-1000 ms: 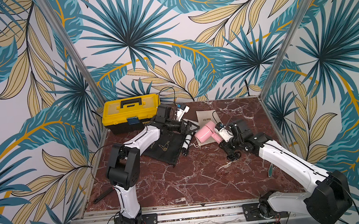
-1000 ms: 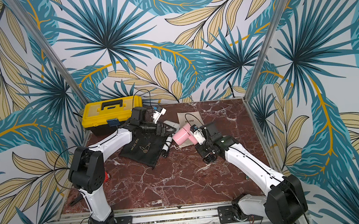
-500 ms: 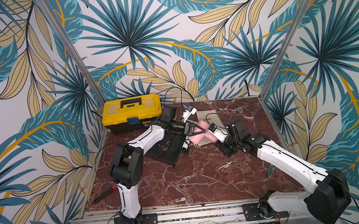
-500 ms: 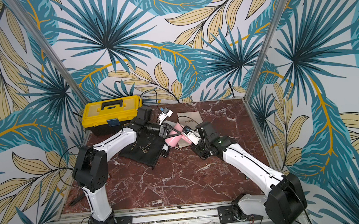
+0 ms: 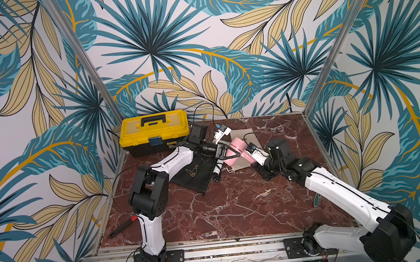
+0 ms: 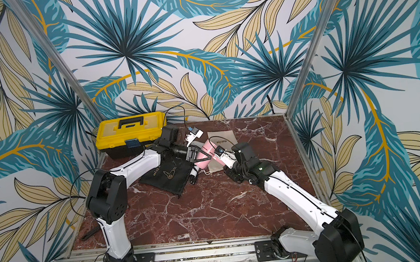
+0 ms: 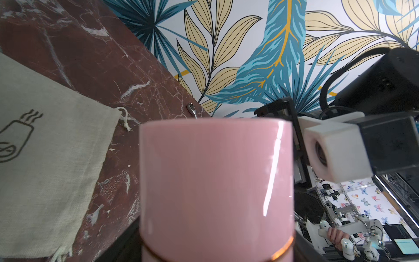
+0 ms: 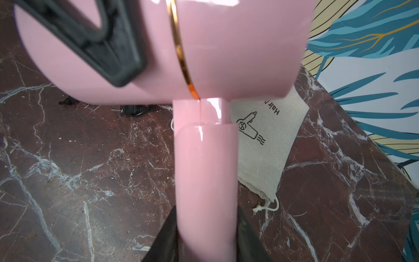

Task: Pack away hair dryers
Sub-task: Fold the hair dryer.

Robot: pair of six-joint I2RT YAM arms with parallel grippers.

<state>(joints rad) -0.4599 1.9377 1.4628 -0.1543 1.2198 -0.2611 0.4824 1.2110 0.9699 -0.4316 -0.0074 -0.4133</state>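
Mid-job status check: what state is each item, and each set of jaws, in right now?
Toolbox: lid closed.
Black bag: lying flat.
Beige bag: lying flat.
Pink dryer: held up over the beige bag, not bagged.
Right gripper: jaws shut on the pink dryer's handle.
Left gripper: jaws around its barrel; grip unclear.
White dryer: lying at the black bag's edge, not bagged.

Bright, even light; glare streak on pink dryer (image 7: 271,181)
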